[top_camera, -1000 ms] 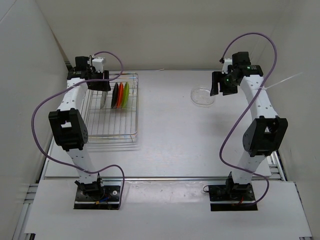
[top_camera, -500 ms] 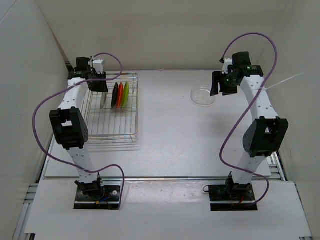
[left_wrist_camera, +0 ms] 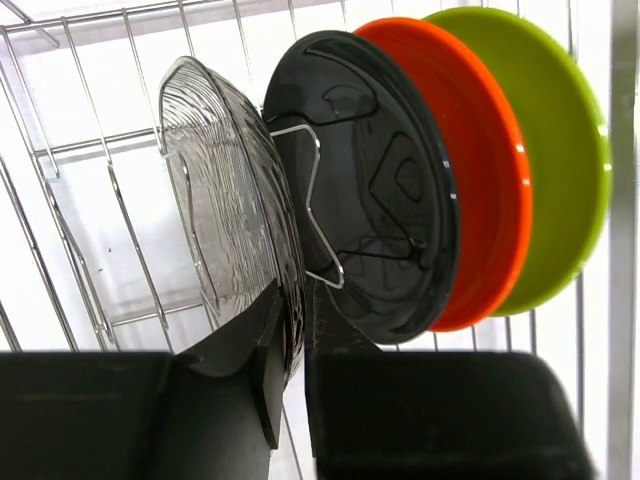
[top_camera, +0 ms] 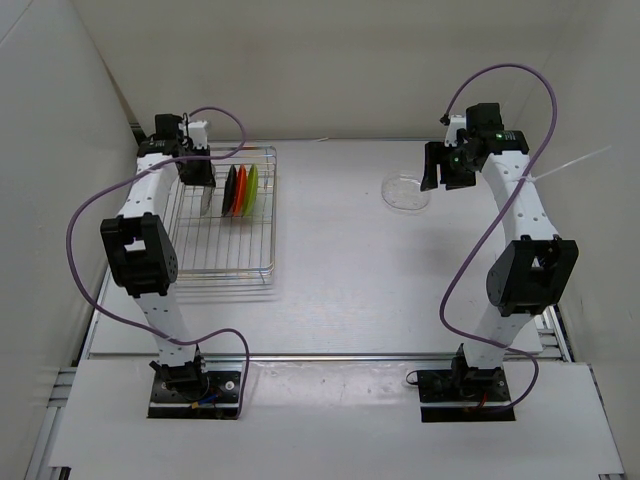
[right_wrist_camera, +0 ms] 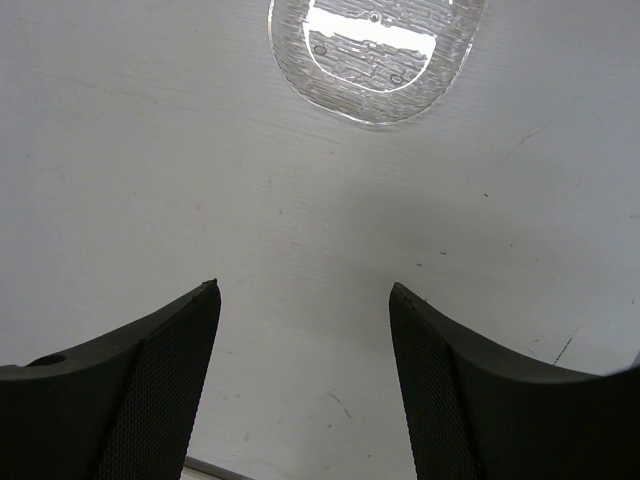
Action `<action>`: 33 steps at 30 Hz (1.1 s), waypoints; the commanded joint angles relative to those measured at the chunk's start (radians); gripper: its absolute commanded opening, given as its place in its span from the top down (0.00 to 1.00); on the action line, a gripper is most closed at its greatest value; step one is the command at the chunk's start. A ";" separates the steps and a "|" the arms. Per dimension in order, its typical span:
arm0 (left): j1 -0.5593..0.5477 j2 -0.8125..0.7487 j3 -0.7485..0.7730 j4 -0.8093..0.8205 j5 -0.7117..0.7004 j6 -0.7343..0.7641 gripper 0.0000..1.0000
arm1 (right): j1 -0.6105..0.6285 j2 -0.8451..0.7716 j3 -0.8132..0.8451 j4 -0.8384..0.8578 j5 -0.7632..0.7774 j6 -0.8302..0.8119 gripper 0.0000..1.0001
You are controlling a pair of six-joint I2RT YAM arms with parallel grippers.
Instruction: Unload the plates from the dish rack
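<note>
Top view: our left gripper (top_camera: 197, 172) has just closed near the far-left corner of the silver wire dish rack (top_camera: 225, 262).
Left wrist: it pinches the upright clear ribbed glass plate (left_wrist_camera: 225, 200) by its rim. A round black plate (left_wrist_camera: 385, 210), a red-orange plate (left_wrist_camera: 492, 190) and a lime-green plate (left_wrist_camera: 562, 150) wait behind. We judge lifting follows.
Right wrist: right gripper (right_wrist_camera: 305, 300) gapes empty over the flat clear plate (right_wrist_camera: 375, 50) on the table (right_wrist_camera: 150, 150).
Writing: none.

Fixed high above and behind the arm bases (top_camera: 195, 385), the overhead camera looks down across the whole table (top_camera: 340, 260), with the dish rack (top_camera: 215, 245) at far left. The left wrist camera sits very close inside that rack, facing past its own fingers (left_wrist_camera: 225, 360) at the upright plates (left_wrist_camera: 480, 170), the glassy plate (left_wrist_camera: 225, 200) nearest. The right wrist camera points steeply down at nearby tabletop and a clear dish (right_wrist_camera: 375, 50), which the overhead view also shows.
</note>
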 commanded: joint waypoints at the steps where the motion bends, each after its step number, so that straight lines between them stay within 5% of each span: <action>1: -0.004 -0.090 0.051 -0.035 -0.025 0.002 0.89 | -0.001 -0.046 -0.010 0.013 -0.012 -0.006 0.28; 13: -0.013 -0.236 0.256 -0.180 0.072 -0.038 0.89 | -0.001 -0.046 0.017 0.004 -0.001 -0.006 0.28; 19: -0.080 -0.349 0.361 -0.387 0.254 0.235 0.89 | -0.013 -0.037 0.071 -0.014 -0.042 0.013 0.28; 22: -0.238 -0.493 0.275 -0.337 0.105 0.328 0.89 | -0.023 -0.037 0.137 -0.054 -0.164 0.013 0.27; 25: -0.470 -0.651 0.081 -0.213 -0.253 0.443 0.80 | -0.023 -0.037 0.211 -0.105 -0.294 -0.030 0.18; 30: -0.799 -0.619 0.030 -0.139 -0.707 0.661 0.87 | 0.016 -0.100 0.241 -0.116 -0.343 -0.085 0.11; 33: -0.979 -0.658 -0.228 -0.014 -0.978 0.925 0.89 | 0.059 -0.161 0.241 -0.116 -0.363 -0.085 0.10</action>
